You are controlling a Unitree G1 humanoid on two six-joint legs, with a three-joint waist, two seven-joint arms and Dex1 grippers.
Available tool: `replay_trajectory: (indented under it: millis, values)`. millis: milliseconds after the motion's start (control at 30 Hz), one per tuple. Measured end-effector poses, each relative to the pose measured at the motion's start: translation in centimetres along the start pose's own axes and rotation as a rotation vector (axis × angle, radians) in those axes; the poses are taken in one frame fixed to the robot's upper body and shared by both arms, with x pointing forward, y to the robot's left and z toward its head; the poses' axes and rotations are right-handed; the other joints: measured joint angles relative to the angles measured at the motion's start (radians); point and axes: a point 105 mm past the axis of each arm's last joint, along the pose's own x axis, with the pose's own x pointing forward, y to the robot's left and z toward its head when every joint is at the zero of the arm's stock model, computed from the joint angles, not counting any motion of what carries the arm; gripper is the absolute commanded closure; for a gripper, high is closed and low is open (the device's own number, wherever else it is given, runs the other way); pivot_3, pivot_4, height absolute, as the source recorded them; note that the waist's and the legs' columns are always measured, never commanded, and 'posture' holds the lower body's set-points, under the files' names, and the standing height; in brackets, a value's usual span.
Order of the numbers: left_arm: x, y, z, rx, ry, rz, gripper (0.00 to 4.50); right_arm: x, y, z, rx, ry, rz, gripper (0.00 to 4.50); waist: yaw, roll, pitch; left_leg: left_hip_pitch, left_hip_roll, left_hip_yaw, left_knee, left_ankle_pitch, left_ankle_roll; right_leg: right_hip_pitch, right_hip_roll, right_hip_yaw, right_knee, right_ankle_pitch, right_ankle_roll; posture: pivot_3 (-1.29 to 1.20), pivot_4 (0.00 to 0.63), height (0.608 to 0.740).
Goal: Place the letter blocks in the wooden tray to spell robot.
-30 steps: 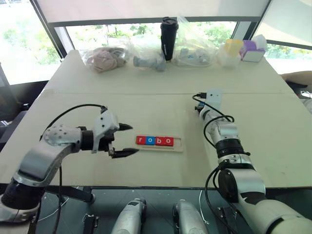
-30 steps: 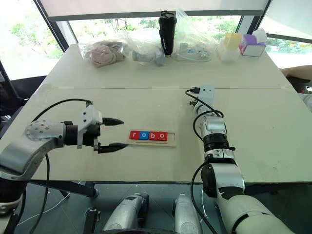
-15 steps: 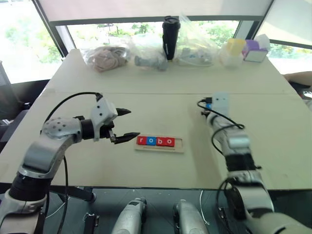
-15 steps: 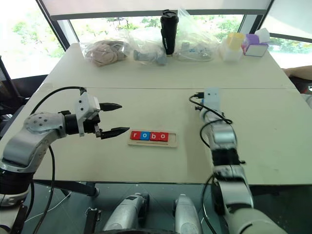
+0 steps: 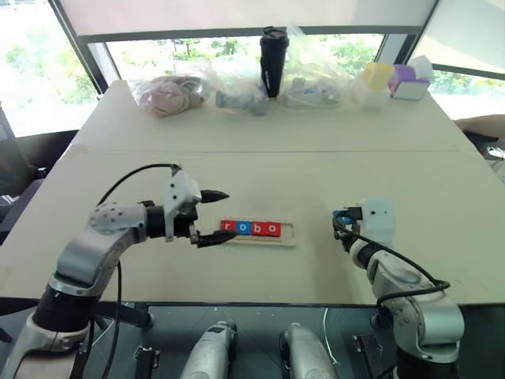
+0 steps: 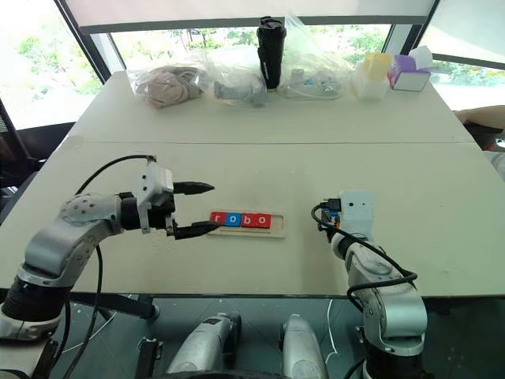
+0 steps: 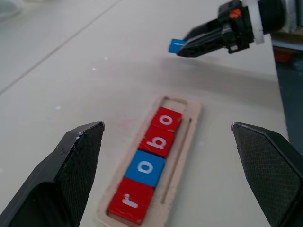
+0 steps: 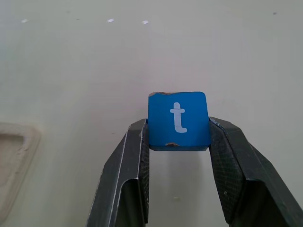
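Right pincer has drawn back, pinching square blue t block.

Wooden tray: cut off at edge of right wrist view, one rounded corner showing, off to side of right gripper.
Blue t block: lower edge visible between gripper's fingers.
Bags at far table edge, beyond both grippers: contents unreadable.

Surface: pale tabletop | near front edge, centre: wooden tray | far edge: plastic bags, black tumbler, yellow and purple containers
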Motion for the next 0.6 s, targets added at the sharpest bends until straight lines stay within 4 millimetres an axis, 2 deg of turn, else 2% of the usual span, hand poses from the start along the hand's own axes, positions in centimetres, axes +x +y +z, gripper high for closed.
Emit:
replay_trajectory:
  millis: [33,67,100,200,233,400,600]
  values:
    - [0.1,-0.3,-0.3,0.003,0.019,-0.026,0.0,0.0,0.1,-0.3,-0.002,0.012,0.006,3.33,0.0,0.0,0.0,-0.001,0.0,0.0,-0.001,0.0,0.0,-0.001,0.0,0.0,-0.002,0.0,0.0,0.0,0.15,0.74]
    - [0.2,-0.6,-0.5,0.006,0.035,-0.043,0.0,-0.1,0.1,-0.5,-0.003,0.017,0.007,2.31,0.0,0.0,0.0,-0.002,0.0,0.0,-0.001,0.0,0.0,-0.001,0.0,0.0,-0.002,0.0,0.0,0.0,0.15,0.74]
    - [0.3,-0.7,-0.7,0.005,0.047,-0.058,0.0,-0.1,0.1,-0.5,-0.007,0.02,0.01,1.96,0.0,0.0,0.0,-0.002,0.0,0.0,-0.001,0.0,0.0,-0.001,0.0,0.0,-0.003,0.0,0.0,0.0,0.15,0.74]
    - [0.3,-1.0,-0.9,0.003,0.059,-0.08,0.0,-0.2,0.1,-1.0,-0.015,0.038,0.017,0.38,0.0,0.0,0.0,-0.003,0.0,0.0,-0.002,0.0,0.0,-0.001,0.0,-0.001,-0.004,0.0,0.0,0.0,0.15,0.74]
    - [0.3,-1.0,-0.9,0.003,0.06,-0.084,0.0,-0.3,0.1,-1.3,-0.014,0.047,0.021,0.03,0.0,0.0,0.0,-0.003,0.0,0.0,-0.002,0.0,0.0,-0.001,0.0,-0.001,-0.004,0.0,0.0,0.0,0.15,0.74]
    - [0.1,-1.1,-1.0,0.008,0.073,-0.095,0.0,-0.4,0.0,-1.2,-0.083,0.051,0.073,0.03,-0.001,0.0,0.0,-0.003,0.0,0.0,-0.002,0.0,0.0,-0.001,0.0,-0.001,-0.005,0.0,0.0,0.0,0.15,0.74]
    - [-0.9,-1.3,-1.6,0.017,0.13,-0.133,0.0,-2.1,-2.1,3.0,-0.439,-0.127,0.37,0.03,0.001,0.0,0.0,-0.003,0.0,-0.001,-0.001,-0.001,0.003,0.005,-0.001,-0.004,-0.012,0.0,0.001,0.0,0.15,0.74]
